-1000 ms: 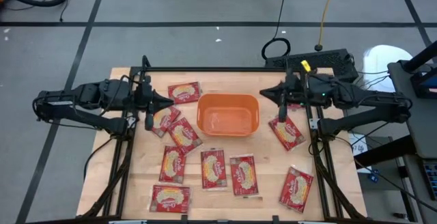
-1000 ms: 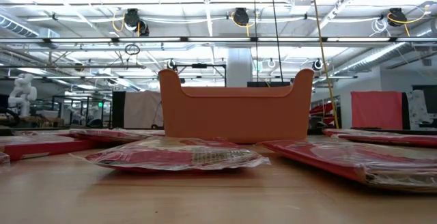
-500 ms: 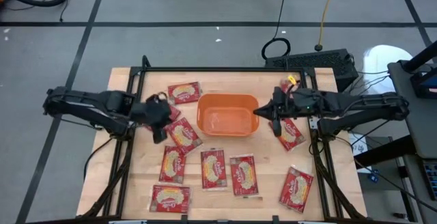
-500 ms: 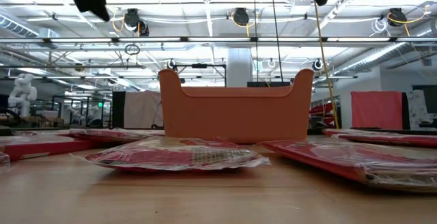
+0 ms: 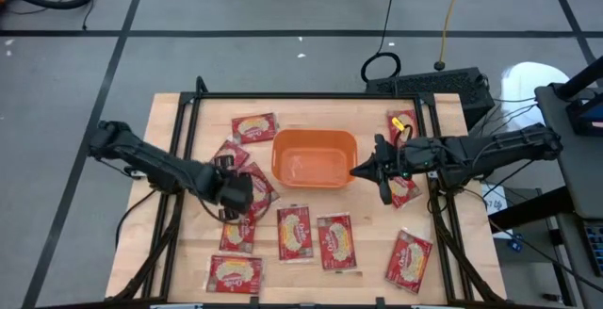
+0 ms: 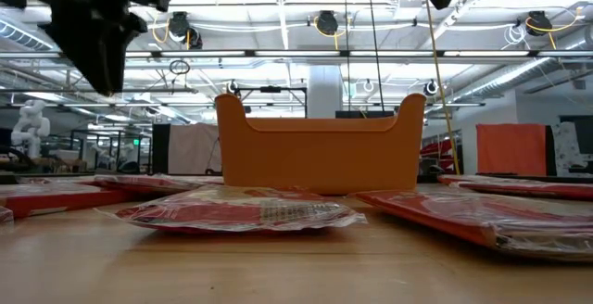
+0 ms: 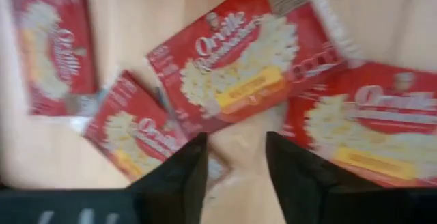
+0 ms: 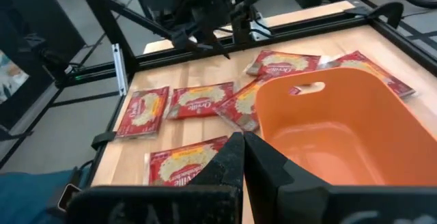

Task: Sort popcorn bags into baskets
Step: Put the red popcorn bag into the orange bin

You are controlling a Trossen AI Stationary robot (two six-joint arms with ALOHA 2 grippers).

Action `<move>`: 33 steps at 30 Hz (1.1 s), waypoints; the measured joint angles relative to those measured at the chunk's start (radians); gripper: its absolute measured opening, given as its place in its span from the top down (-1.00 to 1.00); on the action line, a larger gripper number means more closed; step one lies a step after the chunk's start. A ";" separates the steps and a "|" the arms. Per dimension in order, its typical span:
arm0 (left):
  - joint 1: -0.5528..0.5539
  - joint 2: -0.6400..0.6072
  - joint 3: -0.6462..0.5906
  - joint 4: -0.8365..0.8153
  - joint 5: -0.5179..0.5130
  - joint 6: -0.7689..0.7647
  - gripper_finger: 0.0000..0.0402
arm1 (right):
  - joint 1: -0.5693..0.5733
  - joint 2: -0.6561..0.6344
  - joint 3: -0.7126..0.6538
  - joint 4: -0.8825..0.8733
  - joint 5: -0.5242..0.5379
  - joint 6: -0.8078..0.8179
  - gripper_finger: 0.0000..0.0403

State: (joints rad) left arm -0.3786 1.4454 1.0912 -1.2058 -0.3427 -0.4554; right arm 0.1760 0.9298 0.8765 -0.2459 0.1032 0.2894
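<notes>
1. High view: the left hand [image 5: 236, 193] hovers over the clustered popcorn bags [image 5: 252, 185] left of the empty orange basket [image 5: 315, 157]. About ten bags lie on the surface [image 5: 372, 224], none in the single basket. The right hand [image 5: 363, 170] is at the basket's right end.
2. Low view: the basket stands behind the flat bags.
3. Left wrist view: fingers [image 7: 179, 176] parted, empty; a bag [image 7: 235, 70] lies just ahead, long axis slanted across the gap.
4. Right wrist view: fingers [image 8: 232, 162] clenched, holding nothing.
</notes>
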 joint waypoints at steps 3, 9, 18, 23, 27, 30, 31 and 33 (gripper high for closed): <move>-0.041 0.046 -0.006 -0.002 -0.065 0.010 0.03 | 0.011 0.000 -0.010 -0.001 0.000 -0.001 1.00; -0.082 0.075 -0.128 0.086 -0.079 0.053 -0.06 | 0.029 0.000 -0.014 0.014 0.004 -0.010 1.00; -0.089 0.075 -0.310 0.303 -0.188 0.132 -0.06 | 0.029 0.000 -0.015 0.058 0.004 -0.044 1.00; -0.088 0.075 -0.379 0.396 -0.189 0.207 -0.06 | 0.029 0.000 -0.015 0.058 0.005 -0.043 1.00; -0.087 0.075 -0.429 0.472 -0.200 0.246 0.03 | 0.029 0.000 -0.015 0.058 0.038 -0.051 1.00; -0.088 0.072 -0.467 0.538 -0.205 0.272 0.18 | 0.028 0.000 -0.015 0.058 0.063 -0.051 1.00; -0.089 0.071 -0.479 0.561 -0.209 0.287 0.24 | 0.028 0.000 -0.015 0.058 0.066 -0.051 1.00; -0.090 0.070 -0.499 0.601 -0.216 0.327 0.35 | 0.028 0.000 -0.015 0.058 0.079 -0.051 1.00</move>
State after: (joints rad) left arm -0.4683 1.5154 0.5923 -0.6050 -0.5590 -0.1288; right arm 0.2043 0.9302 0.8619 -0.1875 0.1825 0.2382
